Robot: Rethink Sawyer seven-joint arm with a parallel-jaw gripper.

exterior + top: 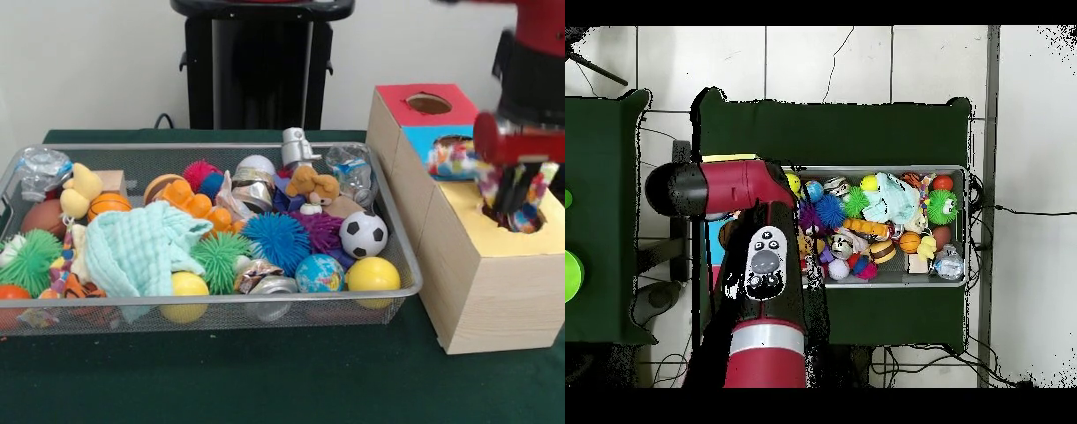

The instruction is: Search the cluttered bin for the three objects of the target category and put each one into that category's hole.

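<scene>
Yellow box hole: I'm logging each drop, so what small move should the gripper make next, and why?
Probably release: the gripper hangs right at the hole of the yellow-topped box, with a multicoloured speckled object at its fingers, so opening should drop it in.

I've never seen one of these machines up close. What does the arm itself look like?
The arm is thick and rounded, mostly glossy red with black sections and a silver-grey band near its base. One link carries a black and white panel with round buttons. In the front view, a red cylinder sits above the dark gripper.
</scene>
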